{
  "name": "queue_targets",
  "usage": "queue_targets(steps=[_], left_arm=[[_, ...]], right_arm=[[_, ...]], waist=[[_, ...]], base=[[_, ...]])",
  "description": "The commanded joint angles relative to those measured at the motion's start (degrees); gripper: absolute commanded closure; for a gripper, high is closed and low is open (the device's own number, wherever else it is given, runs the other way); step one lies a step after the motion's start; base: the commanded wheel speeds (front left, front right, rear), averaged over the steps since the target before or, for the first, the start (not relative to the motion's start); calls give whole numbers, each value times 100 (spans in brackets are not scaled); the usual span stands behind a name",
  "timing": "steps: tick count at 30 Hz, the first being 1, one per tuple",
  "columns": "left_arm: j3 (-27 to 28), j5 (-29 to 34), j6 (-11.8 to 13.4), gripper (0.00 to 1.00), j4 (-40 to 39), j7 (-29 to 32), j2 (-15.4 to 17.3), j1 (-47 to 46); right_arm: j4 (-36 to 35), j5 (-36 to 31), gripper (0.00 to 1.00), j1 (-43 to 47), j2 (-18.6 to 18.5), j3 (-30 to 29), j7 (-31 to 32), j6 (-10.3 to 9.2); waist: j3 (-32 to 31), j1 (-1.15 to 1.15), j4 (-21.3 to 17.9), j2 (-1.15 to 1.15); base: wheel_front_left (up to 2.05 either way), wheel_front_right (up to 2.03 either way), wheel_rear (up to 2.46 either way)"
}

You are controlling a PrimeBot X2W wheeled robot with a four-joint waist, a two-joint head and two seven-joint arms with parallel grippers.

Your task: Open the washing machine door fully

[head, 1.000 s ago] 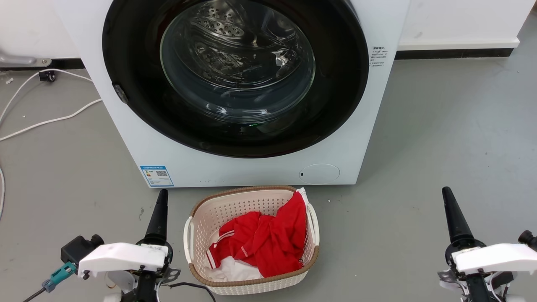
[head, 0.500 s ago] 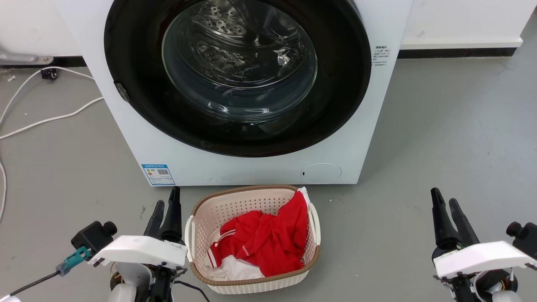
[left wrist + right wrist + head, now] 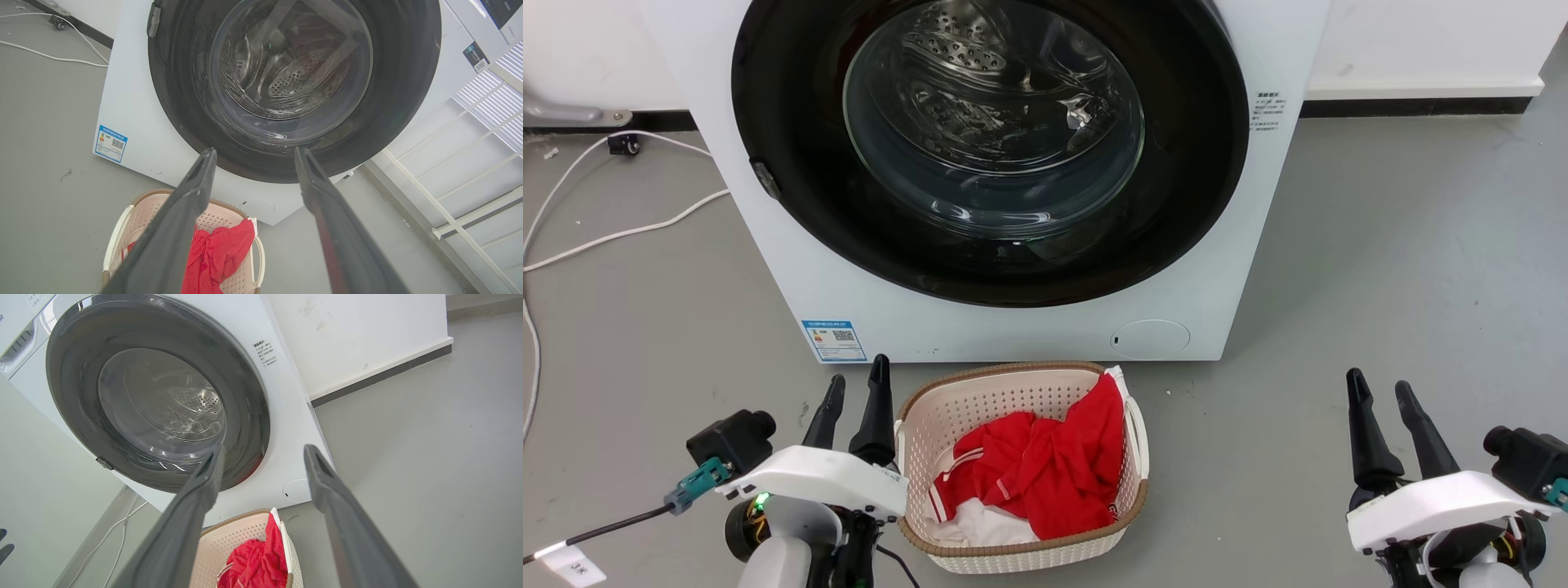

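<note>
Left gripper (image 3: 856,389) low, fingers parted (holding nothing), right gripper (image 3: 1380,394) likewise spread

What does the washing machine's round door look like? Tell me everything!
The washing machine door is a round, glossy black disc with a bulging clear glass bowl in its middle, showing the holey steel drum. It sits shut against the white washing machine. A small grey tab marks its left edge. Nothing touches it.

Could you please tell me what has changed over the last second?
Both grippers stayed open: the left gripper and right gripper had their fingers apart a second ago and still hold them spread, gripping nothing. Both edged inward, the left one nearer the basket. The washing machine door stayed shut and untouched; the red clothes lie as before.
</note>
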Motion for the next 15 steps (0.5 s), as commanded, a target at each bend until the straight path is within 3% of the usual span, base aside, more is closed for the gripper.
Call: queue_targets(steps=[1,15], left_arm=[[-27,181,20,0,-31,-57,38,-135],[-87,1152,87,0,-24,-273,81,-244]], right_arm=[[-47,-192,0,-105,-3,11,-47,0],[59,-1279,0,-118,28,-33,-270,0]], waist=[[-4,0,2,0],[1,0,24,0]], base=[[0,0,0],[0,0,0]])
